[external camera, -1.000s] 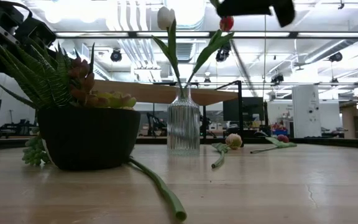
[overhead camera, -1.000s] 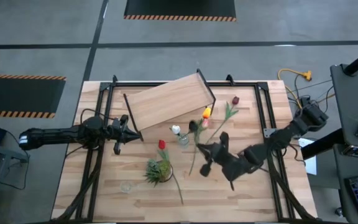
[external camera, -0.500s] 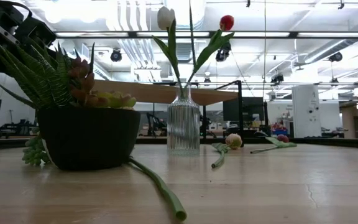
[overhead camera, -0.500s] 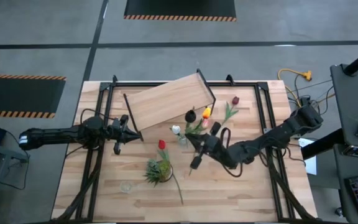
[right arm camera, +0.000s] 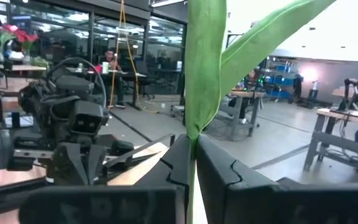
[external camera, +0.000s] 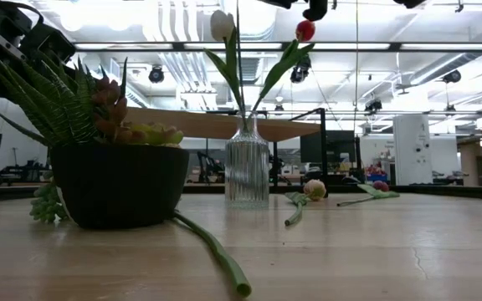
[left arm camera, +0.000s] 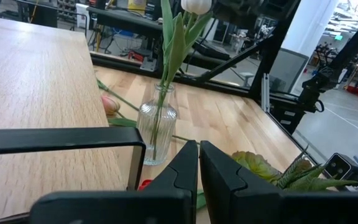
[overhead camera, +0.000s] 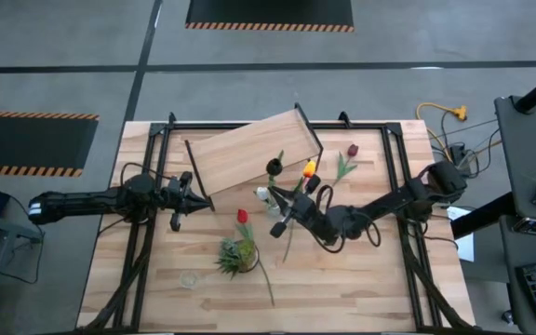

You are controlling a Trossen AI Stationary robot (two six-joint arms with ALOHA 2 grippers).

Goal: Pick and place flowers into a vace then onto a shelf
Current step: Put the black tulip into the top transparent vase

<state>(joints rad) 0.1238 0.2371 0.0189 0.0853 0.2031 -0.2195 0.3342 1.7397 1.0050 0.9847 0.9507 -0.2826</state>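
A clear ribbed vase (external camera: 248, 167) stands mid-table (overhead camera: 274, 208) and holds a white tulip (external camera: 223, 23) and a red one (external camera: 305, 31). My right gripper (overhead camera: 285, 207) is above the vase, shut on a black flower (overhead camera: 273, 167). The flower's thin stalk (external camera: 238, 58) hangs down toward the vase's mouth; I cannot tell whether its end is inside. A pink flower (overhead camera: 310, 168), a maroon one (overhead camera: 352, 150) and a red one (overhead camera: 242, 216) lie on the table. The shelf (overhead camera: 254, 149) stands far of the vase. My left gripper (overhead camera: 187, 195) is shut and empty beside the shelf's near-left corner. My right gripper pinches the black flower's stalk (right arm camera: 192, 134) between its two fingers, just below where a long leaf (right arm camera: 204, 62) splits off. The fingers lie level, coming from the table's right, across the stalk. The flower is upright and lifted clear of the table, head above the fingers and stalk below.
A spiky green plant in a dark pot (overhead camera: 237, 253) stands near-left of the vase, with a long stalk (external camera: 216, 251) lying past it. A small clear glass (overhead camera: 188, 277) sits near the left front. The shelf's black end rail (left arm camera: 61, 137) is just ahead of my left gripper.
My right gripper has gone toward the table's left and far edge with the black flower, from right of the vase to above it. The flower has stayed upright. Its stalk now hangs in line with the vase's neck.
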